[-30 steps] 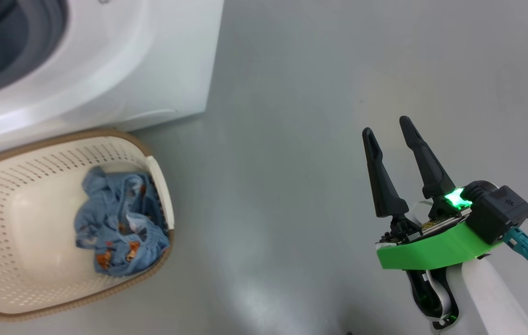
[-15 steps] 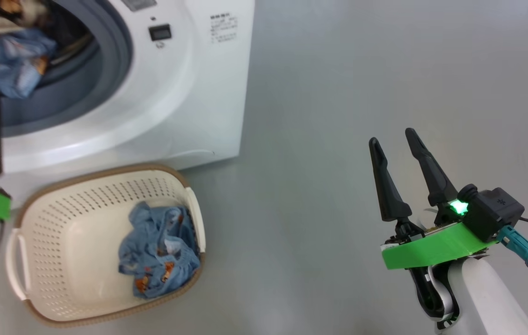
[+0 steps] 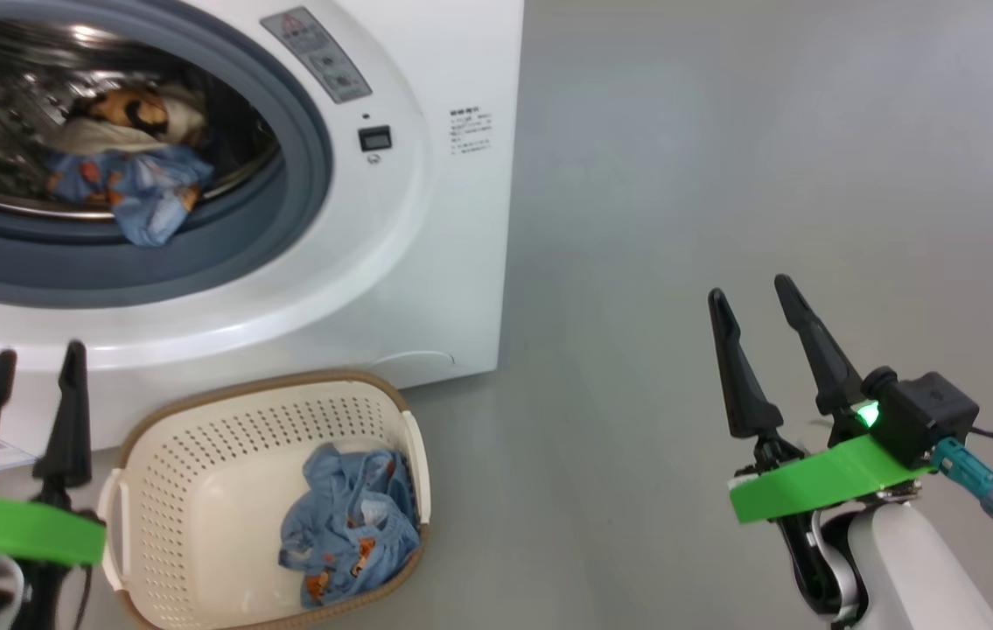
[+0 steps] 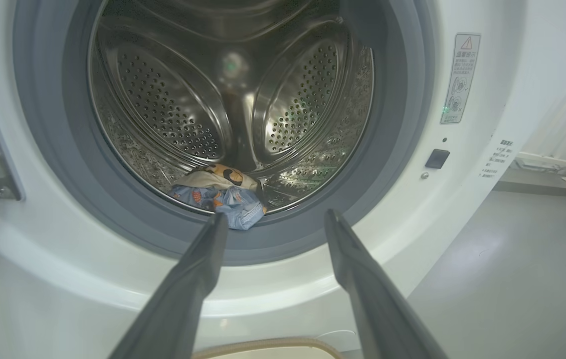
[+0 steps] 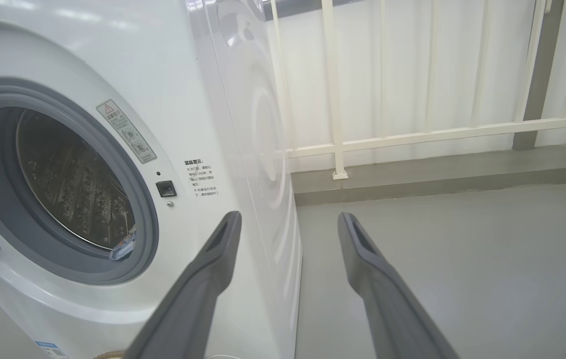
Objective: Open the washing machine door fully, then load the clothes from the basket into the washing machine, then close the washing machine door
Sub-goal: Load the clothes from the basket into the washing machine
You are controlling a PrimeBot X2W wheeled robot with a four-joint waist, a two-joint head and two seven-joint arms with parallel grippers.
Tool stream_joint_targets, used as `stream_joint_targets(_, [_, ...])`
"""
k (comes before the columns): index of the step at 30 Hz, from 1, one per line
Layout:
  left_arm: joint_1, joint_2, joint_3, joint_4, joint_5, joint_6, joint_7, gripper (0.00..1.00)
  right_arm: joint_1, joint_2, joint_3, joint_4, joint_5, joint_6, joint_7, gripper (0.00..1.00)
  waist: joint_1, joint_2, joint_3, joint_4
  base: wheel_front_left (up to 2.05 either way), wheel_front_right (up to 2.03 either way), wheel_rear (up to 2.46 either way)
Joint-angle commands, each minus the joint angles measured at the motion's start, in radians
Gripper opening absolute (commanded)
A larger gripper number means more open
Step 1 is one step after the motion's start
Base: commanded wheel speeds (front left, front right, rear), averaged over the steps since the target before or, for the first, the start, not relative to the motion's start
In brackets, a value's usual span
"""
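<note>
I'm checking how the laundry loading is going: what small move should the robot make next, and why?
Probably swing the open left gripper right and down over the basket: a blue garment lies in it, other clothes already sit in the washing machine, and that gripper is empty and nearest.

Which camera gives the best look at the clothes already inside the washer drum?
The left wrist view: it looks straight into the drum, showing the loaded clothes piled at its front edge. The head view shows them obliquely from above; the right wrist view catches a blue corner.
</note>
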Motion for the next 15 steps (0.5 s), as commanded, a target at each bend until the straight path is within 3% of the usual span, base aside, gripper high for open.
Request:
stream_joint_targets(1, [0.009, 0.028, 0.055, -0.034, 0.021, -0.002, -0.006, 1.00, 0.018, -0.004, 0.011, -0.017, -0.016, 0.006, -0.008, 1.00, 0.0000, 0.0000, -0.034, 0.021, 0.00, 0.00, 0.00])
stream_joint_targets(15, [0.170, -0.090, 0.180, -0.134, 0.169, -0.002, -0.006, 1.00, 0.047, -0.004, -0.013, 0.020, -0.038, 0.006, -0.008, 1.00, 0.0000, 0.0000, -0.088, 0.047, 0.00, 0.00, 0.00])
